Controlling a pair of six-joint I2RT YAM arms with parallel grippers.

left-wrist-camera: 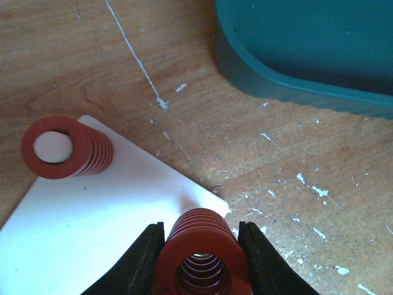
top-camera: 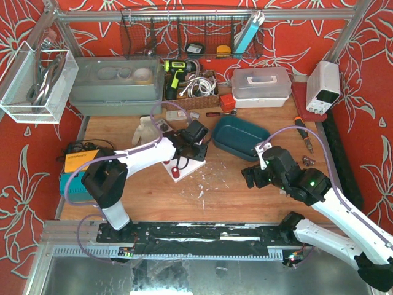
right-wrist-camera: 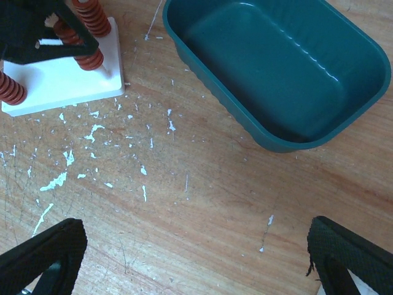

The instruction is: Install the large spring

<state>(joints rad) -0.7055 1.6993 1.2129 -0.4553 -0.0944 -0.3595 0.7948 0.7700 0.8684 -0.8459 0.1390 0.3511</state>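
My left gripper (left-wrist-camera: 201,227) is shut on the large red spring (left-wrist-camera: 202,243), one black finger on each side of it. The spring stands upright over the right corner of the white base plate (left-wrist-camera: 123,215). A second red spring (left-wrist-camera: 61,147) stands at the plate's far left. In the top view the left gripper (top-camera: 179,160) is over the plate (top-camera: 184,169) at mid-table. My right gripper (right-wrist-camera: 195,224) is open and empty above bare wood, to the right of the plate (right-wrist-camera: 61,80); in the top view it (top-camera: 249,175) sits right of centre.
A teal tray (top-camera: 238,138) lies just right of the plate and shows empty in the right wrist view (right-wrist-camera: 282,67). White paint flecks dot the wood. Bins, tools and a power supply (top-camera: 322,86) line the back edge.
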